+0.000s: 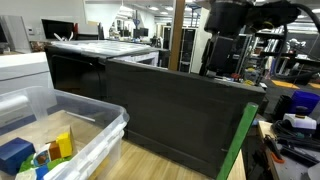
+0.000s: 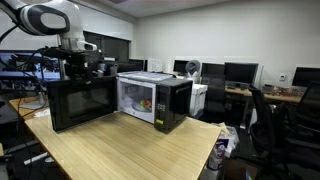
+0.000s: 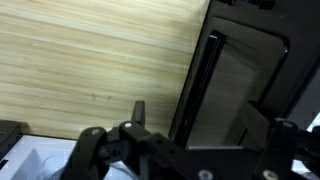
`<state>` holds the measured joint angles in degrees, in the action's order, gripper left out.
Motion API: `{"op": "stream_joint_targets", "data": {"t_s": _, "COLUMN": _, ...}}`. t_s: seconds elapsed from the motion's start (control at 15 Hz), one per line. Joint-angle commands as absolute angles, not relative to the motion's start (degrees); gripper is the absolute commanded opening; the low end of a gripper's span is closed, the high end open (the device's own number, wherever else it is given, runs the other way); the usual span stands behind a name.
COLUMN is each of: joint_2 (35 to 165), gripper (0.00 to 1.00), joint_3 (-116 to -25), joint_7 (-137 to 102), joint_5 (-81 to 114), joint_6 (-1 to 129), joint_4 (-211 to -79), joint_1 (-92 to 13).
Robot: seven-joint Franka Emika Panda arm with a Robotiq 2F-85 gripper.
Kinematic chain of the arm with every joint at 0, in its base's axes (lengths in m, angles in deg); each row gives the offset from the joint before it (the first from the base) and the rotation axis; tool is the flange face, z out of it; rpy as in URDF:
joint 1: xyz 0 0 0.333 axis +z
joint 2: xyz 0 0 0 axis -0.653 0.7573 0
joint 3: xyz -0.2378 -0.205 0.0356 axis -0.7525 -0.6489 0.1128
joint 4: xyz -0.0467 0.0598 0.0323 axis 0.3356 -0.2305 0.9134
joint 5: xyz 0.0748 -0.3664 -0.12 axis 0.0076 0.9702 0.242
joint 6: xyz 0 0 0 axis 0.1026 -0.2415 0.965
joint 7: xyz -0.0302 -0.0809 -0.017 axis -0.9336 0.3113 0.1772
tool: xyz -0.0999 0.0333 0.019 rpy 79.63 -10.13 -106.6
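Microwave door (image 2: 82,103): we see it swung fully open, standing upright just below and in front of the pincer (image 2: 78,70); its black panel fills the middle of an exterior view (image 1: 175,115).
Door in the wrist view: its dark edge (image 3: 205,80) runs top to bottom right ahead of the pincer, with the glass panel off to one side and bare wood to the other.
Pincer: spread wide and holding nothing; we cannot tell whether either finger touches the door.
Microwave (image 2: 158,98): its body sits beside the pincer, past the hinge end of the door, with the lit cavity facing out; we make out small coloured things inside but cannot name them.
Worktop (image 2: 130,150): pale wood planks, under the pincer, carrying the microwave.
Plastic bin (image 1: 95,125): clear, set well away from the pincer on the door's outer side; coloured blocks (image 1: 15,155) lie in it.
Green strip (image 1: 240,140): a narrow band along the door's near edge, below the pincer.
Monitors (image 2: 240,72): a row far behind the microwave, well away from the pincer.
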<state>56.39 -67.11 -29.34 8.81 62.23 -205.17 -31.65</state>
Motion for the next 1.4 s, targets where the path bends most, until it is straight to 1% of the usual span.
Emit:
{"op": "stream_joint_targets", "data": {"t_s": 0.0, "joint_2": 53.83, "gripper": 1.0, "joint_3": -66.47, "joint_7": -31.43, "joint_5": 5.94, "joint_6": 60.99, "joint_4": -206.47, "joint_1": -29.5}}
{"op": "stream_joint_targets", "data": {"t_s": 0.4, "joint_2": 52.38, "gripper": 1.0, "joint_3": -65.08, "joint_7": -32.84, "joint_5": 4.4, "joint_6": 59.64, "joint_4": -207.42, "joint_1": -25.79}}
{"op": "stream_joint_targets", "data": {"t_s": 0.73, "joint_2": 52.18, "gripper": 1.0, "joint_3": -65.02, "joint_7": -32.6, "joint_5": 5.17, "joint_6": 59.93, "joint_4": -208.19, "joint_1": -25.94}}
{"op": "stream_joint_targets", "data": {"t_s": 0.93, "joint_2": 52.54, "gripper": 1.0, "joint_3": -64.7, "joint_7": -30.76, "joint_5": 7.12, "joint_6": 62.08, "joint_4": -208.93, "joint_1": -28.16}}
{"op": "stream_joint_targets", "data": {"t_s": 1.33, "joint_2": 55.35, "gripper": 1.0, "joint_3": -68.03, "joint_7": -29.82, "joint_5": 10.28, "joint_6": 63.28, "joint_4": -208.5, "joint_1": -36.77}}
